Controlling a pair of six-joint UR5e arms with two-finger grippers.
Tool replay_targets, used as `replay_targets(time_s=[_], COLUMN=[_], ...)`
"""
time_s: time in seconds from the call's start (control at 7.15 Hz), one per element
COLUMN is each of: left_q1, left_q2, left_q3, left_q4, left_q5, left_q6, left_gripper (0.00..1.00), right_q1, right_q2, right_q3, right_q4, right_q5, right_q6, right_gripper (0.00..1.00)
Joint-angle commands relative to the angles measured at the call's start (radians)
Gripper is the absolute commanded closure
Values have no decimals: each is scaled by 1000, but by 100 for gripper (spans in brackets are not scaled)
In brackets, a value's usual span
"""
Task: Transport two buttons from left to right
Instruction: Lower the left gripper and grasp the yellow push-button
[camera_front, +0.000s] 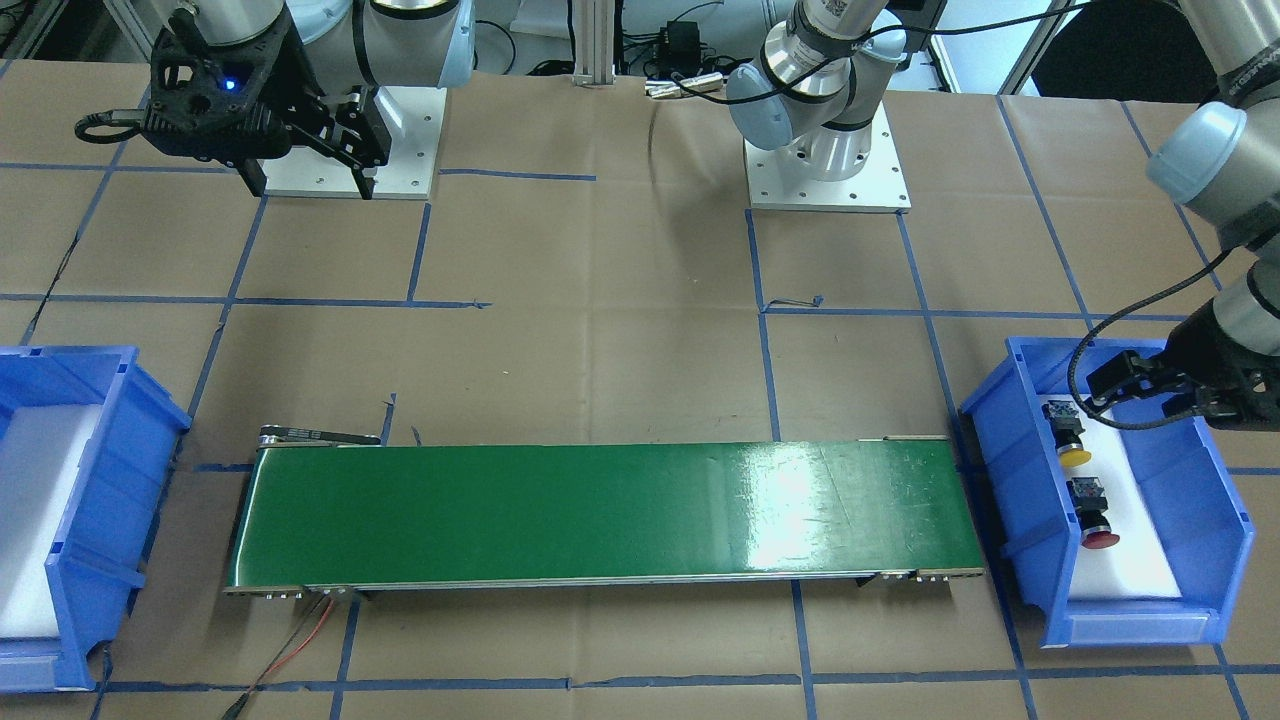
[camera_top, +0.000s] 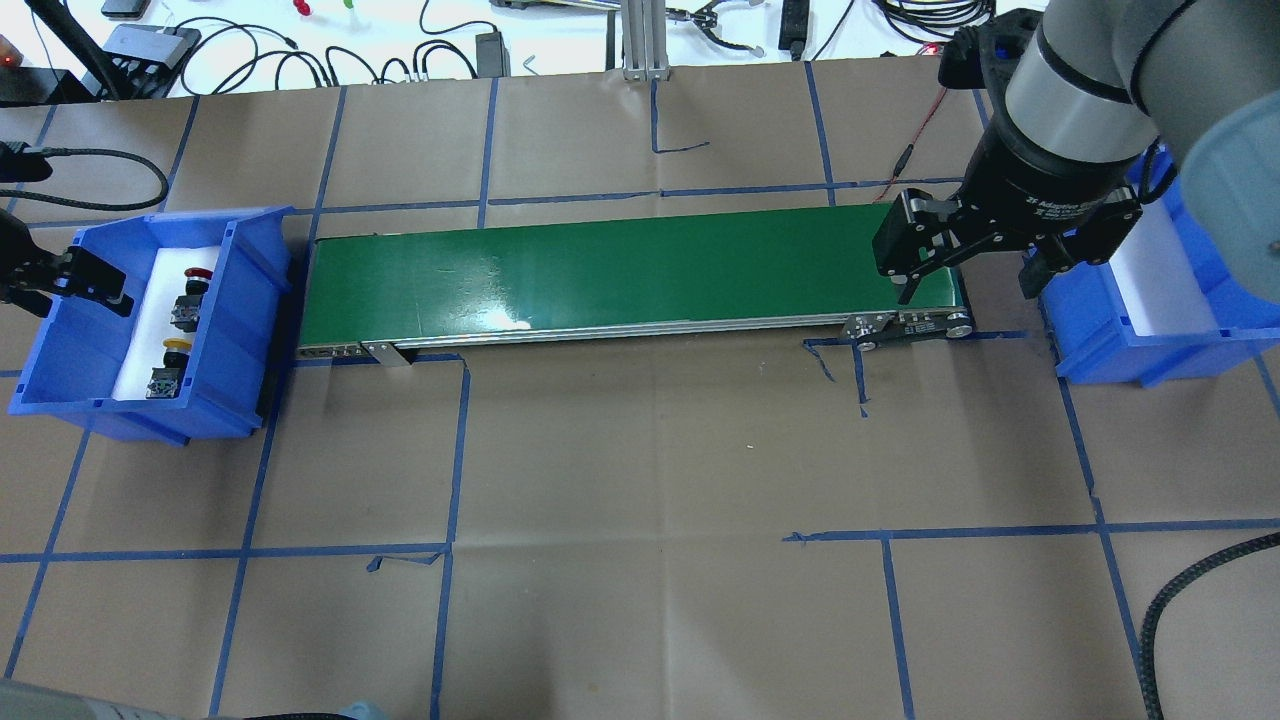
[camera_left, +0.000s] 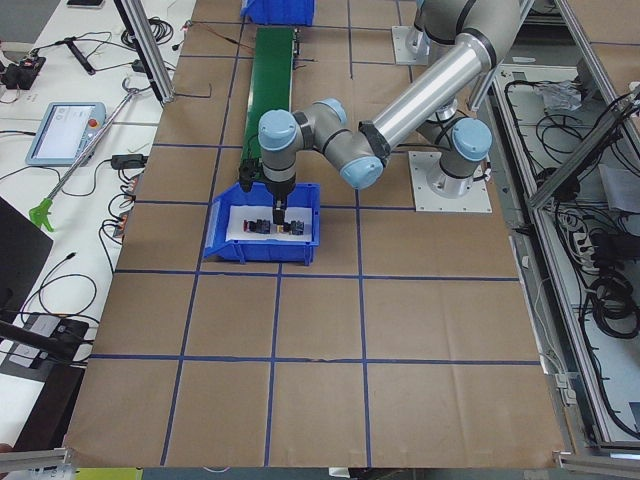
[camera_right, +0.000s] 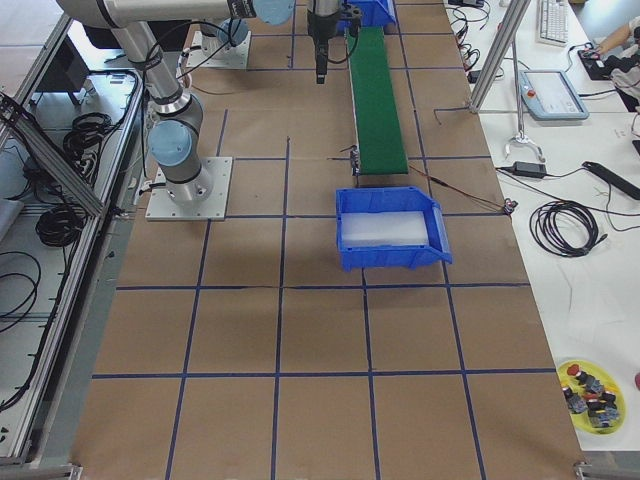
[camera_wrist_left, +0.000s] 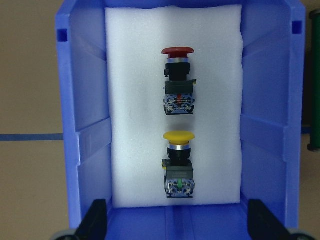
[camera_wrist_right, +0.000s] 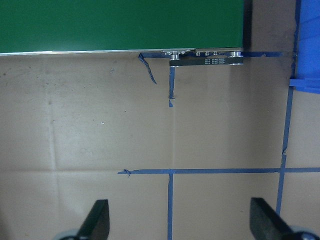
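- Left wrist-mounted view: the left gripper (camera_wrist_left: 178, 221) hovers above the near end of the blue plastic bin (camera_wrist_left: 84, 125) on the left, jaws spread wide, holding nothing.
- Both buttons lie on their sides on the white foam pad (camera_wrist_left: 135, 100) inside that bin, not yet moved.
- The yellow mushroom-cap push button (camera_wrist_left: 178, 165) is closest, just ahead of the gripper and centred between the finger lines.
- The red mushroom-cap push button (camera_wrist_left: 178, 80) lies further on in the same line. A short gap separates its grey block from the yellow cap.
- The long axes run along the bin, caps pointing away from the wrist and grey blocks toward it. The finger line sits crosswise to that axis, which looks right for closing on the black body.
- The left arm is clearly nearer. The right gripper (camera_top: 967, 288), also wide open and holding nothing, hangs over bare table by the far end of the green conveyor belt (camera_top: 620, 270), beside the second blue plastic bin (camera_top: 1100, 350), well apart from the buttons.
- There is bare foam on both sides of each button.
- Risk: at this spread the fingertips look roughly in line with the side walls. I can't tell if they'd clear on descent.
- Judgement: take yellow first, since red is partly shielded behind it.
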Motion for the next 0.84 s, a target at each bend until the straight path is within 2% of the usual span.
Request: replay_targets(time_s=[0.0,0.7], left_q1=[-1,7], left_q2=[-25,-37], left_q3=[-86,-172], left_q4=[119,231], left_q5=[-5,0], left_q6=[-1,1], left_gripper=[1,1], right_q1=[0,0], right_q2=[0,0], right_q3=[-1,0], right_q4=[0,0], right_q5=[0,4], right_q6=[0,0], right_gripper=[0,0])
